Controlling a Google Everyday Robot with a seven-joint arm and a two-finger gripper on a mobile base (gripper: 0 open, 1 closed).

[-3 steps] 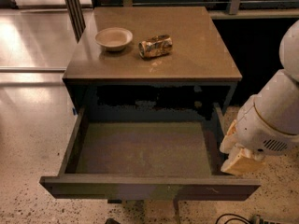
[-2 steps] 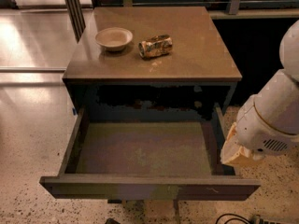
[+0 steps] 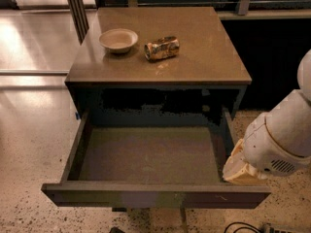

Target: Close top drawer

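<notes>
The top drawer (image 3: 146,154) is pulled far out of the dark cabinet. It is wide and shallow, with a greyish bare floor and a flat dark front (image 3: 155,196) nearest the camera. My gripper (image 3: 236,168) is at the drawer's right front corner, just outside the right side wall and behind the front panel. It hangs under the big white arm housing (image 3: 279,140), which hides most of it. Only its pale lower part shows.
On the cabinet top (image 3: 204,57) stand a small beige bowl (image 3: 118,39) and a crushed can (image 3: 162,48) lying on its side. Speckled floor surrounds the cabinet. A dark cable (image 3: 243,227) lies on the floor at the lower right.
My arm and gripper have shifted slightly left and down, closer to the drawer's right wall. The drawer has not moved.
</notes>
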